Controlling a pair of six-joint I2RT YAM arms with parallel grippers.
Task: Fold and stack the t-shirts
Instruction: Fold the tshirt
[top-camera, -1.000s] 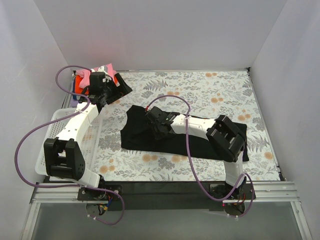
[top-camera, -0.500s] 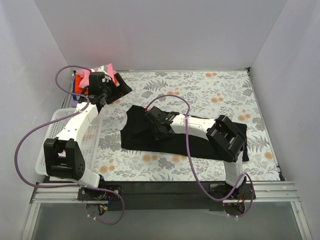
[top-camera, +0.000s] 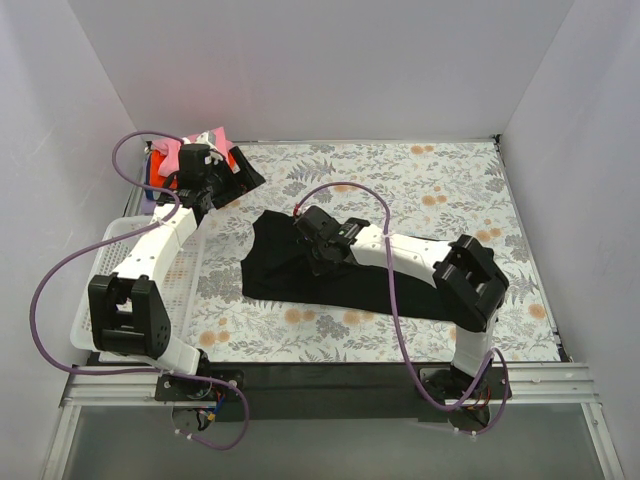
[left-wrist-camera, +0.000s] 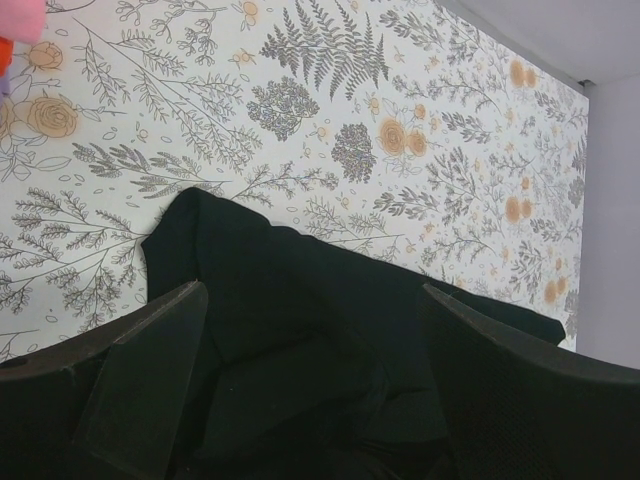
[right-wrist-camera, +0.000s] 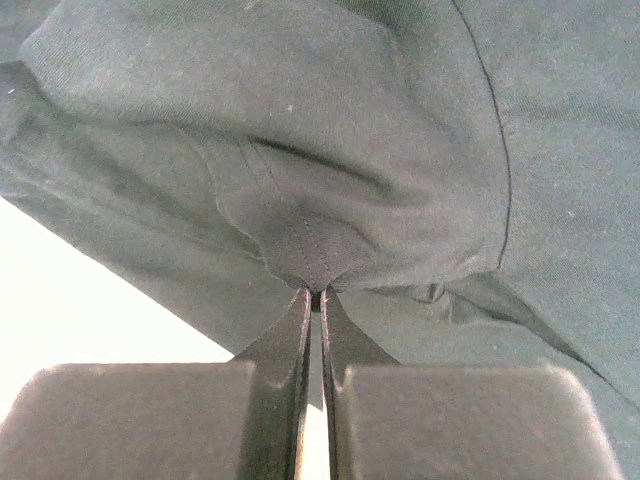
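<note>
the top view looks down from above and behind the arm bases, set far enough back to take in the whole bench (top-camera: 420, 190), the left arm (top-camera: 165, 240), the right arm (top-camera: 410, 255) and the white walls (top-camera: 320, 70). the left wrist view sits high over the bench's far left and looks down past the left hand (left-wrist-camera: 312, 292), across the flowered cloth (left-wrist-camera: 350, 100), to the black t-shirt (left-wrist-camera: 280, 290) well below. the right wrist view is pressed close behind the right hand (right-wrist-camera: 315, 292), so dark fabric nearly fills it. all three views share that t-shirt; the flowered cloth shows in the top and left wrist views
</note>
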